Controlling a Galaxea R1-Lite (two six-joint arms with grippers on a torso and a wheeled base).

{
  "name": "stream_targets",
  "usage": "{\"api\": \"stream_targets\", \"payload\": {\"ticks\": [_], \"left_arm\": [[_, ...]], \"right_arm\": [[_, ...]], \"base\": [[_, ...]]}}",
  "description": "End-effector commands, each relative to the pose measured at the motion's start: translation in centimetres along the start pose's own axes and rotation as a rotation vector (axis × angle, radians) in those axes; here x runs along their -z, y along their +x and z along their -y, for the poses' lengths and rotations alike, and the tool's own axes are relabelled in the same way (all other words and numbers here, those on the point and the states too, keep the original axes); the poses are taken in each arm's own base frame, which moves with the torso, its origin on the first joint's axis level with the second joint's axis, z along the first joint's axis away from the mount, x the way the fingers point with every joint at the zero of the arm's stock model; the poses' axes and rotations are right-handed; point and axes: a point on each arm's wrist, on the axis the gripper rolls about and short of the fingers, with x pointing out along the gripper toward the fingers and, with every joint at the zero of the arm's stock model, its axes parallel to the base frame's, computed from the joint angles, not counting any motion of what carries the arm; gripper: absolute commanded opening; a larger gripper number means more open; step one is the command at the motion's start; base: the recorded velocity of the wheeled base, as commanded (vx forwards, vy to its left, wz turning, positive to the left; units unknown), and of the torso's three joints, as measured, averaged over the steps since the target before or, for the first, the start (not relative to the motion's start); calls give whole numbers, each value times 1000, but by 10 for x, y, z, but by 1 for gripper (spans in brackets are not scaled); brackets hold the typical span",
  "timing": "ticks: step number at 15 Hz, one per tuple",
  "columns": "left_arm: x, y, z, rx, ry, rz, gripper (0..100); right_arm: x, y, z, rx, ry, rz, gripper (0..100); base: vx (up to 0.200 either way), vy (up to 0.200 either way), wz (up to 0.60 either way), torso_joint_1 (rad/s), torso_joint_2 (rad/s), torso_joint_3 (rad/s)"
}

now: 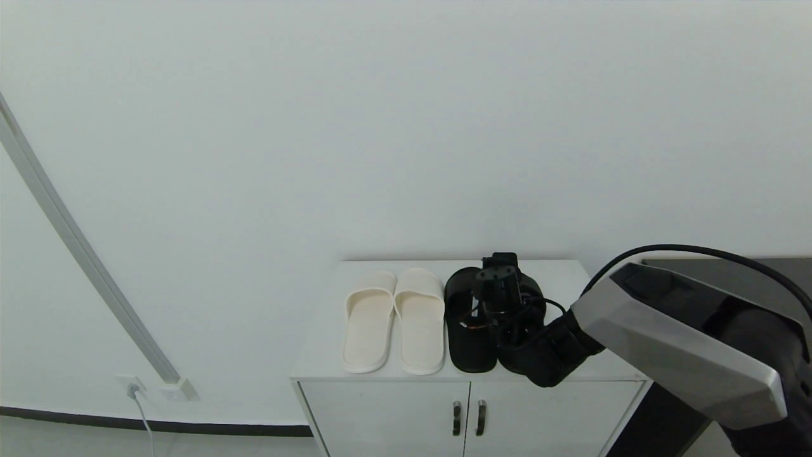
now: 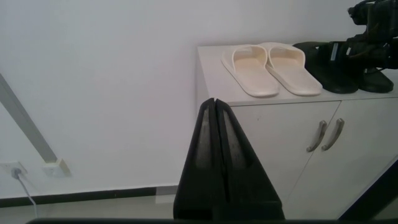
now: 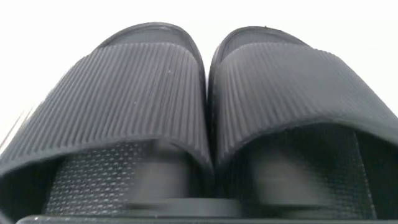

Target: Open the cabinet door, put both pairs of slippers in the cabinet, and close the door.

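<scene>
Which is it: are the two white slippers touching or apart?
Touching: the head view shows the left white slipper and right white slipper meeting along their toe ends.

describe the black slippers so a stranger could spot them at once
Find the white two-door cabinet. Two pairs lie on top. The black slippers are the right-hand pair, ribbed across the strap, dark beside the pale cream slippers.

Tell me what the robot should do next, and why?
Probably nudge the right gripper down onto the black slippers to grab them; it hangs right over them, their straps close before its camera. The cabinet doors are shut, so the left gripper, off to the side, may need to open one.
</scene>
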Motion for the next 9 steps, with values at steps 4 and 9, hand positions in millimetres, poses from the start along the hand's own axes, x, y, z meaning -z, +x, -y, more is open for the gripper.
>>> {"api": "stream_targets", "payload": {"ticks": [4,9], "left_arm": [[0,0,0,0,-1,-1,0],[0,0,0,0,-1,-1,0]], "right_arm": [[-21,-18,9,-12,24,37,0],[-75,-107,52,-209,-53,105,0]], "base": [[0,0,0,0,0,0],[0,0,0,0,0,0]]}}
